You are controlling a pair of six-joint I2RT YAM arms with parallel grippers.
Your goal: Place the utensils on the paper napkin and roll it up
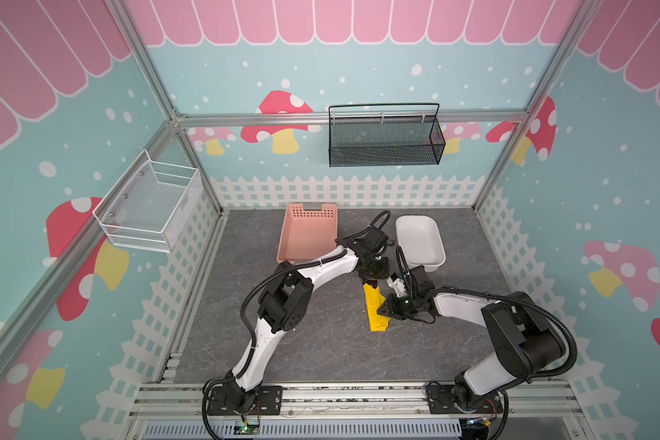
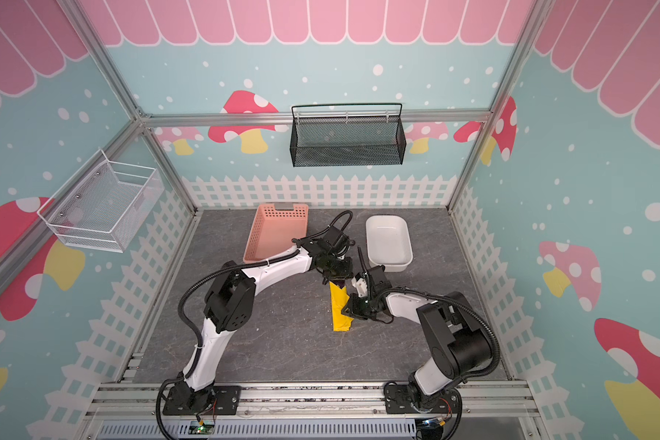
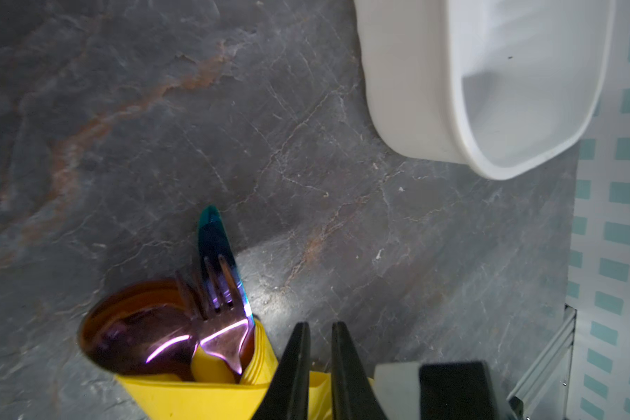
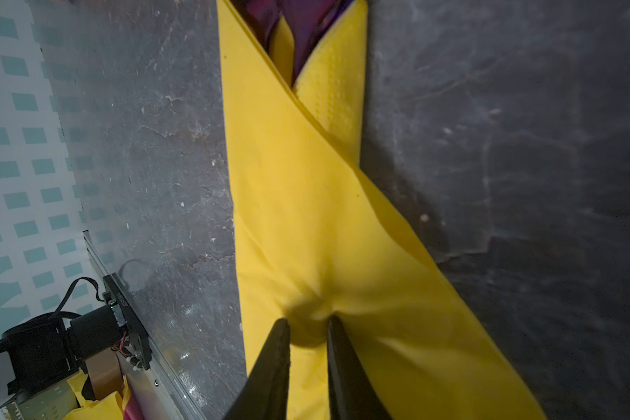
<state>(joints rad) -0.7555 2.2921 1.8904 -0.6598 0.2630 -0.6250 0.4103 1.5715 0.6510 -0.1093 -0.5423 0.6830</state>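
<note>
The bright yellow paper napkin [image 1: 373,304] lies rolled on the grey stone-patterned surface [image 3: 197,109], just on the robot's side of the white rectangular plastic tub [image 3: 404,91]. From the roll's end nearer the tub poke a purple iridescent metal spoon [image 3: 139,334], fork [image 3: 219,291] and knife [image 3: 211,232]. The right claw [image 4: 308,322] is clamped on a puckered fold of napkin. The left claw [image 3: 321,327], at the tub-side end, stands nearly together; whether it grips anything I cannot tell.

There is one yellow paper napkin [image 1: 376,310]. Three utensils [image 3: 204,320] poke out of it: one spoon [image 3: 139,338], one fork [image 3: 219,312] and one knife [image 3: 213,240]. On the table [image 1: 321,343] sit one pink basket [image 1: 305,244] and one white tub [image 1: 420,240]. Two more baskets hang on the walls: one black mesh basket [image 1: 383,141] and one white wire basket [image 1: 149,205].
</note>
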